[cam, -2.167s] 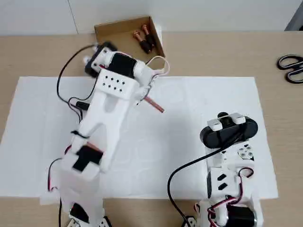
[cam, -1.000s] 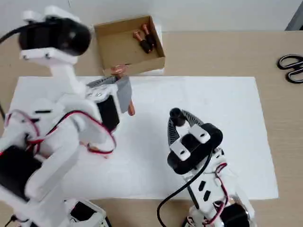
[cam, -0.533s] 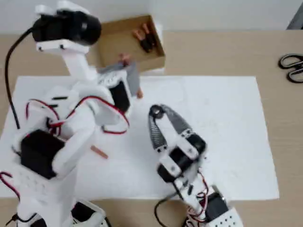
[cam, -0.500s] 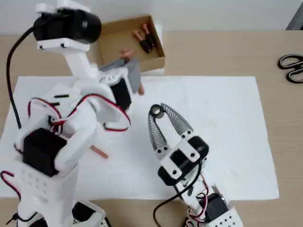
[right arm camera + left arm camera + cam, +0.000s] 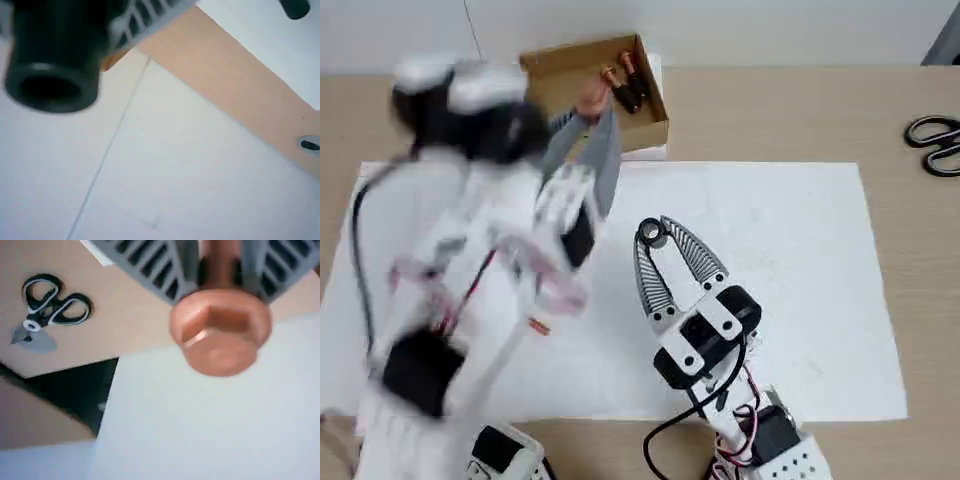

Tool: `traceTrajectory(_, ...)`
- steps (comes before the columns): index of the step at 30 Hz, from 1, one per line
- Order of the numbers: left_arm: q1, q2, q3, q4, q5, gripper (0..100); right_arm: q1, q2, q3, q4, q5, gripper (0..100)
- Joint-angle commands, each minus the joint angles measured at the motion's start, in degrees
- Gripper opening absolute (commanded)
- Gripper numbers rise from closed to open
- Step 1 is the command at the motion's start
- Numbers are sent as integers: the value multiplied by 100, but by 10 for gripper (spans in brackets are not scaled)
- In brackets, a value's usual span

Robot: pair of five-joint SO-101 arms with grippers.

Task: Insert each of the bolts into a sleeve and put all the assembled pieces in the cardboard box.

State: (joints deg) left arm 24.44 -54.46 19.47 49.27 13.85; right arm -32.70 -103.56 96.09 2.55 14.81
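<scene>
1. Its body swinging back toward its base since half a second ago, the left gripper [image 5: 588, 112] is keeping the bolt's head over the cardboard box [image 5: 552, 75]; the left arm is blurring in the high view.
2. Its grey fingers [image 5: 150, 262] are pinching the bolt by the shaft; the copper hex head is sticking out past the fingertips.
3. The right gripper [image 5: 658, 232] is staying almost where it was half a second ago, its fingers closing at the tips on the black sleeve [image 5: 649, 233]; the sleeve's open end is showing in the right wrist view.
4. The sleeve is hanging over the paper sheet [image 5: 790, 260], well apart from the bolt; the left gripper is sitting beyond the right gripper, nearer the box.
5. Two assembled pieces [image 5: 622, 87] are lying side by side in the box, just beyond the left gripper's tips.
6. A loose bolt [image 5: 538, 325] is lying on the sheet well behind the left gripper, toward that arm's base, partly under the arm.
7. Scissors [image 5: 935, 145] are resting on the table [image 5: 770, 110], far to the side of both grippers.
</scene>
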Motion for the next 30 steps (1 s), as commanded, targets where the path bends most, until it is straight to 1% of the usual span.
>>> traceTrajectory(1, 70, -1864, 1209, -193, -123, 6, 84, -40, 35, -119, 18, 5)
traceTrajectory(3, 70, -2725, 2088, -651, -220, 6, 84, -40, 35, -119, 18, 5)
traceTrajectory(6, 246, -3525, 3327, -1793, -413, 6, 84, -40, 35, -110, 18, 5)
traceTrajectory(8, 615, -3613, 3758, -1969, -431, 6, 84, -40, 35, 22, 18, 5)
traceTrajectory(10, 1134, -3596, 3741, -1996, -325, 6, 92, -40, 35, 338, 18, 5)
traceTrajectory(12, 1319, -3534, 3582, -1996, 26, 6, 92, -40, 35, 558, 9, 5)
traceTrajectory(15, 1327, -3288, 3424, -1969, 246, 6, 92, -40, 35, 655, 0, 5)
traceTrajectory(26, 1301, -1697, 2571, -1873, 229, 6, 75, -40, 35, 637, 0, 5)
traceTrajectory(30, 862, -1424, 2325, -1881, 220, 6, 84, -48, 35, 611, 9, 5)
